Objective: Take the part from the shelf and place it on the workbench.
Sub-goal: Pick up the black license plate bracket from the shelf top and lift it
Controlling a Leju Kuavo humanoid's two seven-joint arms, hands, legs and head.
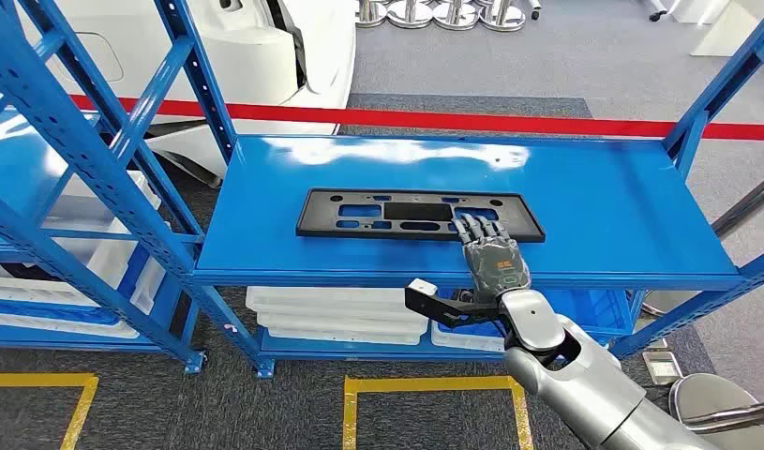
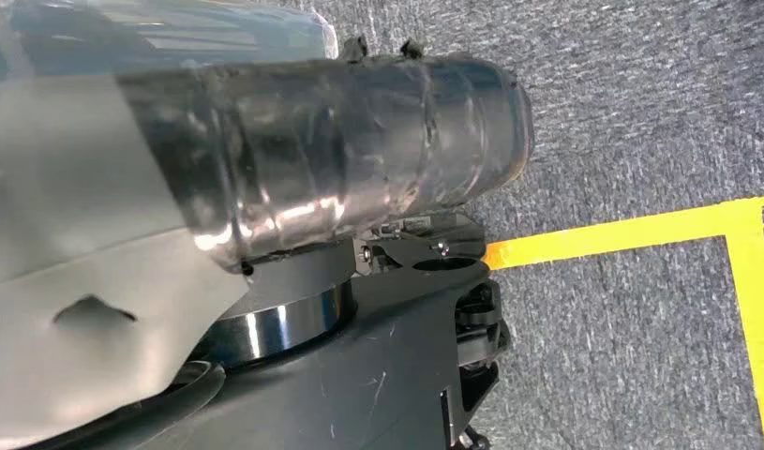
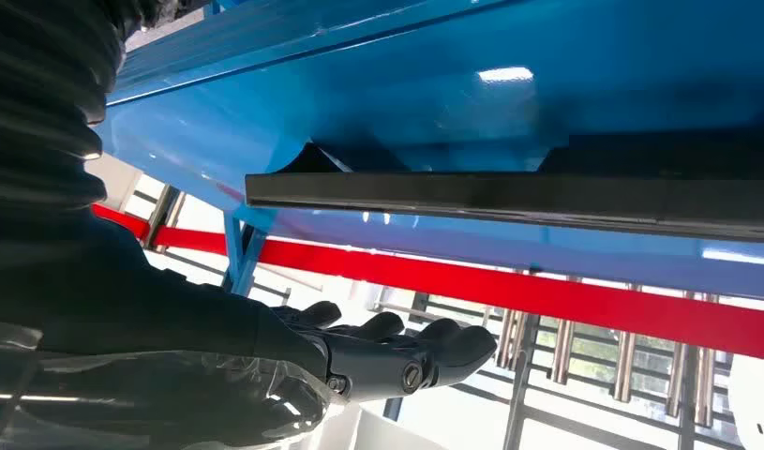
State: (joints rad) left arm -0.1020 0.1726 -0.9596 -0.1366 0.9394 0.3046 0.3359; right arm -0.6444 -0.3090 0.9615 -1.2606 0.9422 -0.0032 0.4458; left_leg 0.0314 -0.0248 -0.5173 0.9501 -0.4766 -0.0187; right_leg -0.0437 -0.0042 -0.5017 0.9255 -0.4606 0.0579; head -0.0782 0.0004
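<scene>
The part (image 1: 420, 214) is a long flat black plastic panel with cut-outs. It lies flat on the blue shelf board (image 1: 593, 206), left of the board's middle. My right hand (image 1: 493, 258) reaches in from the front with its fingers stretched out together, and the fingertips (image 1: 479, 225) lie over the panel's near edge towards its right end. In the right wrist view a gap separates the extended fingers (image 3: 396, 352) from the panel's dark edge (image 3: 509, 199); nothing is gripped. The left wrist view has only the grey cover of my left hand (image 2: 68, 281) over carpet, its fingers hidden.
Blue slanted shelf uprights (image 1: 87, 159) stand at the left and another post (image 1: 706, 122) at the right. White trays (image 1: 336, 314) and a blue bin (image 1: 584, 309) sit on the lower level. Red barrier tape (image 1: 509, 122) runs behind. Yellow floor tape (image 1: 434, 384) marks the carpet.
</scene>
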